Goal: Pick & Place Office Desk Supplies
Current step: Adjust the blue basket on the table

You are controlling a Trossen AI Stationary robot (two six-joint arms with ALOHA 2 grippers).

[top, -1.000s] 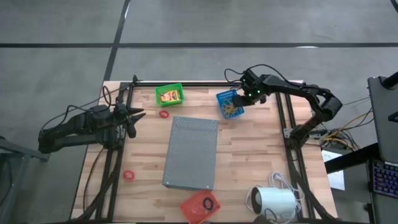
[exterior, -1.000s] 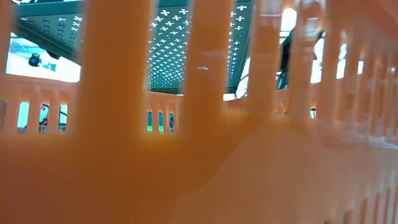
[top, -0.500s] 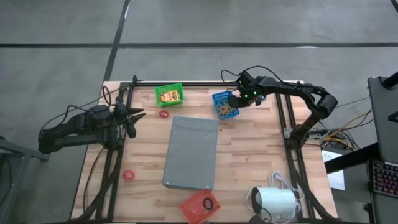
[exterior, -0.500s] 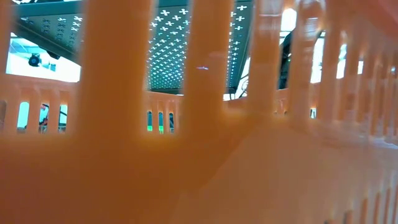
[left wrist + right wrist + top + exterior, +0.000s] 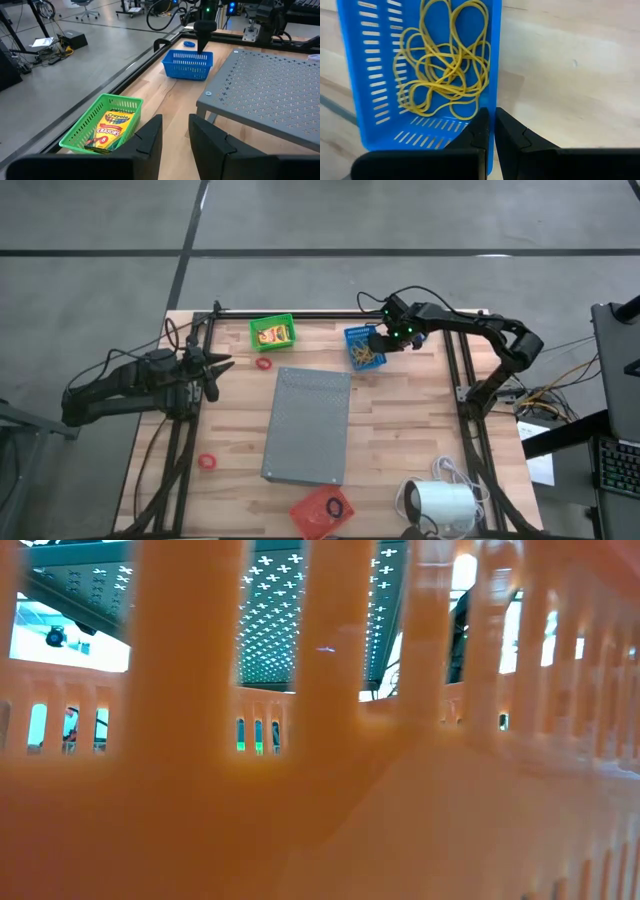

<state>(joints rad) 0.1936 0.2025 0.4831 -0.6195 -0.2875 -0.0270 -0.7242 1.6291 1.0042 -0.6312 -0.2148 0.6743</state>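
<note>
- The left gripper [image 5: 215,370] waits at the table's left edge, level with the green basket; its two fingers [image 5: 150,137] stand a little apart with nothing between them.
- A red ring [image 5: 207,462] lies on the wood near the left edge, towards the front.
- The green basket [image 5: 272,332] sits at the back of the table, left of centre. Only the left wrist view shows its load clearly: a yellow crayon box [image 5: 111,127] lying flat, its long axis along the basket's length.
- Another red ring [image 5: 264,363] lies just in front of the green basket, apart from it.
- The grey perforated slab [image 5: 308,425] fills the middle of the table, its long axis running front to back.
- An orange basket [image 5: 322,511] stands at the front edge with a dark ring inside; its bars [image 5: 190,650] block nearly the whole low view.
- The blue basket [image 5: 364,346] is at the back, right of centre, turned slightly askew to the table edge. The right wrist view shows a tangle of yellow rubber bands [image 5: 445,60] inside it.
- The right gripper [image 5: 385,340] is closed on the blue basket's side wall, fingers [image 5: 480,132] pinched over the rim.
- A white cylinder [image 5: 445,505] with a cord lies at the front right.
</note>
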